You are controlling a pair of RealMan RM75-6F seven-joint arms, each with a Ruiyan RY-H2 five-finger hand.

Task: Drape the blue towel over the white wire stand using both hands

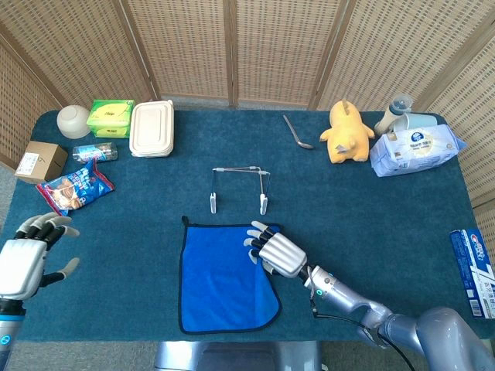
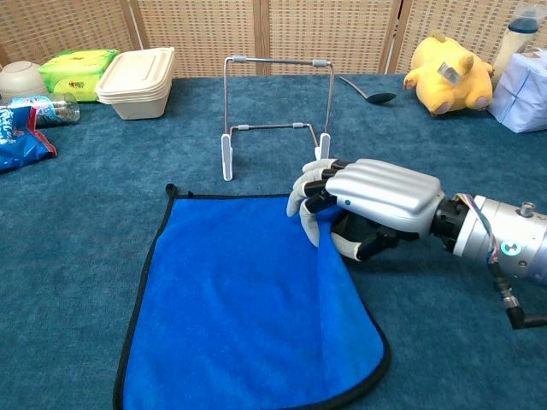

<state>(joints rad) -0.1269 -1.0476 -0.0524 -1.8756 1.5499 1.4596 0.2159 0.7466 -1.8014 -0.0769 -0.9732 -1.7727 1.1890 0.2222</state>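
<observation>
- The right hand (image 2: 376, 198) sits on the far right corner of the blue towel (image 2: 239, 307), fingers curled down and thumb tucked under, pinching a raised fold of the cloth.
- The towel otherwise lies flat on the table (image 2: 85, 213), spreading left of and toward the robot from that hand; its near edge is cut off in the chest view.
- The white wire stand (image 2: 275, 115) stands upright just beyond the right hand's fingertips, apart from the towel's far edge by a strip of bare blue tabletop.
- The left hand (image 1: 27, 251) hovers at the table's left edge, well apart from the towel, fingers spread and holding nothing; only the head view shows it.
- Between the left hand and the towel lies open tabletop.
- Whether the right thumb actually touches the cloth is hard to make out.
</observation>
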